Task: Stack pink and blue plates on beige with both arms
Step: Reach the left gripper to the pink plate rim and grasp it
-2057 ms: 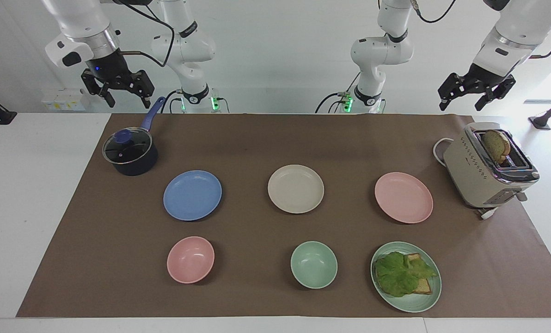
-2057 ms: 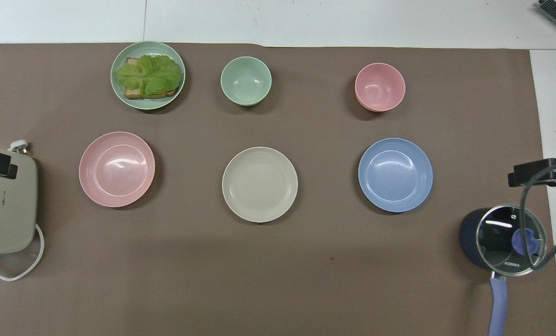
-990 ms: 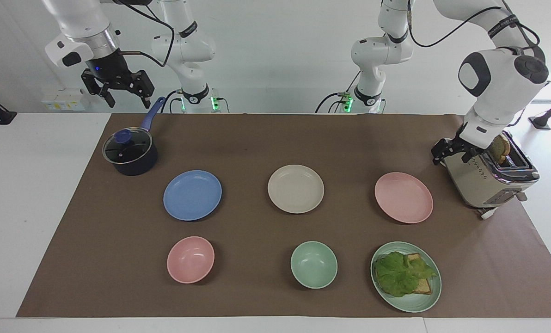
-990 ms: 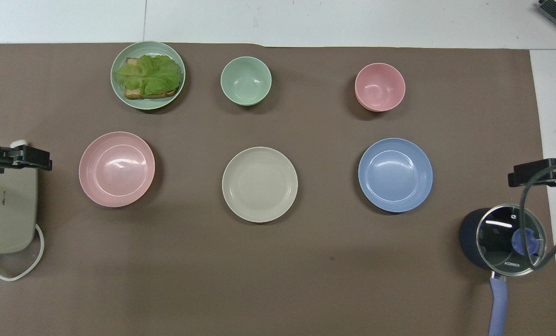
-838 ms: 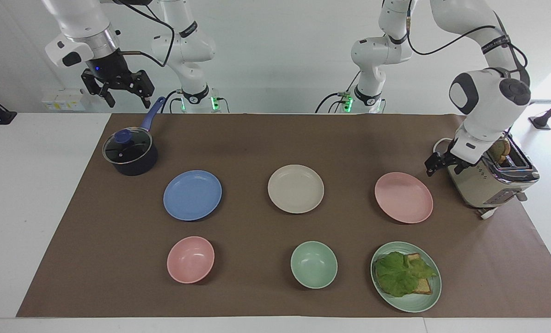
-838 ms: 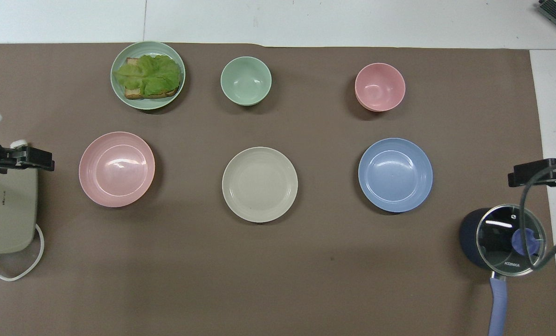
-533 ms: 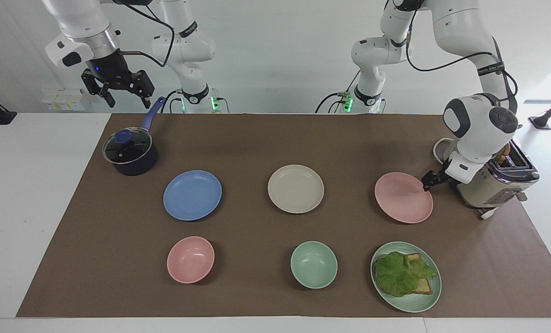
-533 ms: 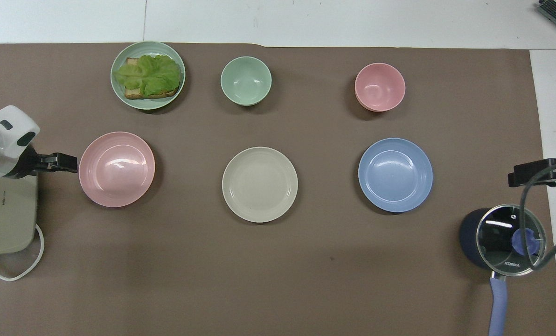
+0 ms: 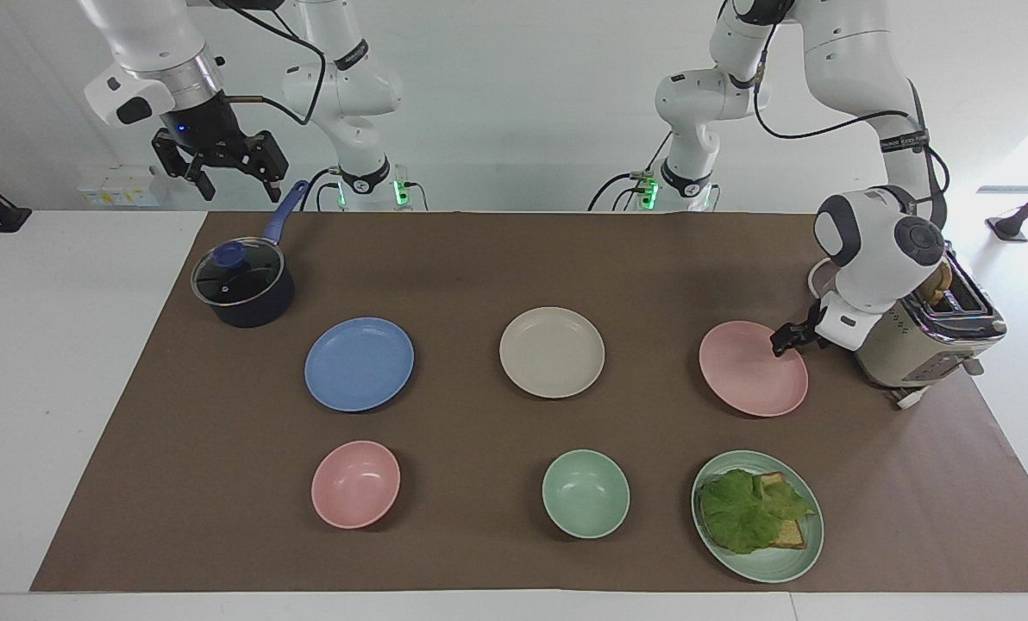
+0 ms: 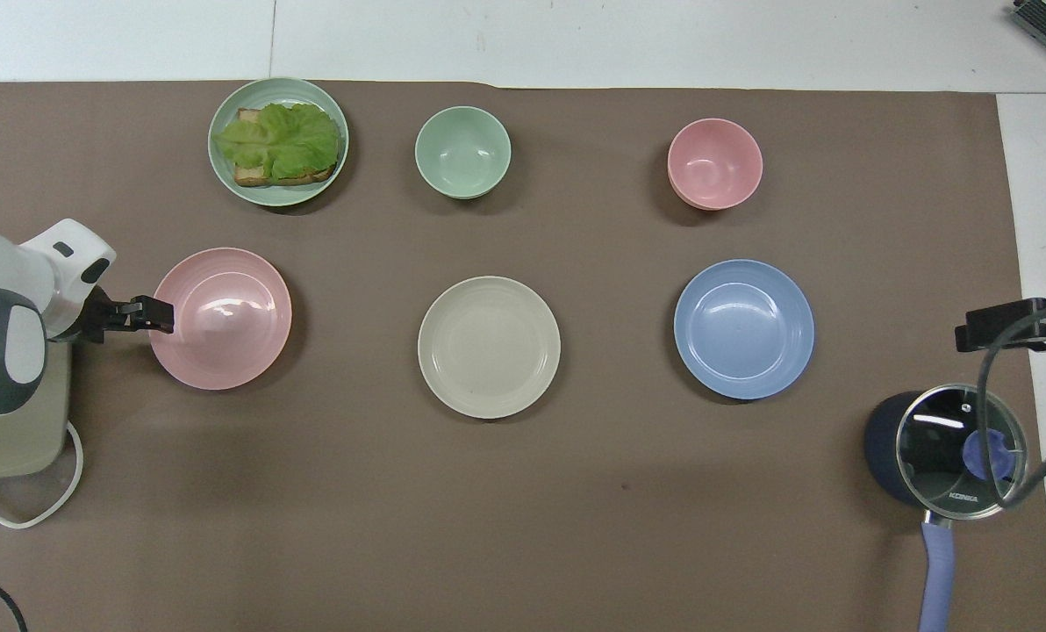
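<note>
Three plates lie in a row on the brown mat: the blue plate toward the right arm's end, the beige plate in the middle, and the pink plate toward the left arm's end. My left gripper is low and points down, open, with its tips at the pink plate's rim on the toaster side. Whether it touches the rim I cannot tell. My right gripper hangs open, high over the pot, and waits.
A beige toaster with bread in it stands right beside the left wrist. A dark pot with a glass lid sits under the right gripper. Farther from the robots are a pink bowl, a green bowl and a mint plate with lettuce and bread.
The left arm has come down from high above the toaster and slid its gripper to the pink plate's rim. The right arm and all plates have stayed still.
</note>
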Controlling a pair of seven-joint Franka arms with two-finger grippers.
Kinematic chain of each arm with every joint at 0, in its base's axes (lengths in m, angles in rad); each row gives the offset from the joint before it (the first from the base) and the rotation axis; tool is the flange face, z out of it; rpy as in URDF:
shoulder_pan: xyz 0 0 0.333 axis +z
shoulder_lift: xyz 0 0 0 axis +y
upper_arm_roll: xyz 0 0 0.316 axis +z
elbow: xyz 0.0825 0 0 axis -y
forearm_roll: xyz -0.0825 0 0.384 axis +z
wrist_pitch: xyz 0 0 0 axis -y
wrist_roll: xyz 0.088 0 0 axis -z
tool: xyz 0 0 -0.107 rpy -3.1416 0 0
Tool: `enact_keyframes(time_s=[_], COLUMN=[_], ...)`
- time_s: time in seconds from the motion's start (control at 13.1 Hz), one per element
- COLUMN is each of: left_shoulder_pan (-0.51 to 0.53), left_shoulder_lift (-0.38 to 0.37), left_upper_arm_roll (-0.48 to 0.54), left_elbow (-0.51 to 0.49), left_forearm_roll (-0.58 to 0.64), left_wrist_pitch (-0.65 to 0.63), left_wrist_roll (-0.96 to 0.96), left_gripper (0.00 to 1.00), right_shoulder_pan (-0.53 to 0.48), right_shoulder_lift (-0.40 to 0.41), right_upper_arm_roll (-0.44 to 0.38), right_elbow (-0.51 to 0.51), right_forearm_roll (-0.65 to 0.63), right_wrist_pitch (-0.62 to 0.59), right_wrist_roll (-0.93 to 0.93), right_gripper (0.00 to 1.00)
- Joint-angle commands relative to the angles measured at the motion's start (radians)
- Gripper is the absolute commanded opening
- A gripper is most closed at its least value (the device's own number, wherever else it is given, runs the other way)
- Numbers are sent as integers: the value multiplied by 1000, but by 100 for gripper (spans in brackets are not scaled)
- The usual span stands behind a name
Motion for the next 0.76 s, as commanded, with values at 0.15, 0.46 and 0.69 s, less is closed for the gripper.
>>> enact_keyframes(time_s=[0.15, 0.46, 0.69], left_shoulder_pan=[-10, -11, -4], left_shoulder_lift=[-17, -15, -5], left_upper_arm_roll=[7, 4, 2], left_elbow=[-21, -14, 92], left_forearm_roll=[-14, -14, -113], left_wrist_pitch=[-25, -43, -176], left_wrist_roll=[-25, -19, 13], left_gripper=[4, 0, 0], right_shoulder_pan=[-10, -10, -10], right_shoulder_lift=[-23, -23, -23], right_upper_arm_roll=[1, 1, 1], right_elbow=[-27, -26, -26], right_forearm_roll=[25, 25, 25], right_wrist_pitch=[2, 2, 2], right_wrist_roll=[-17, -17, -19], right_gripper=[100, 100, 100])
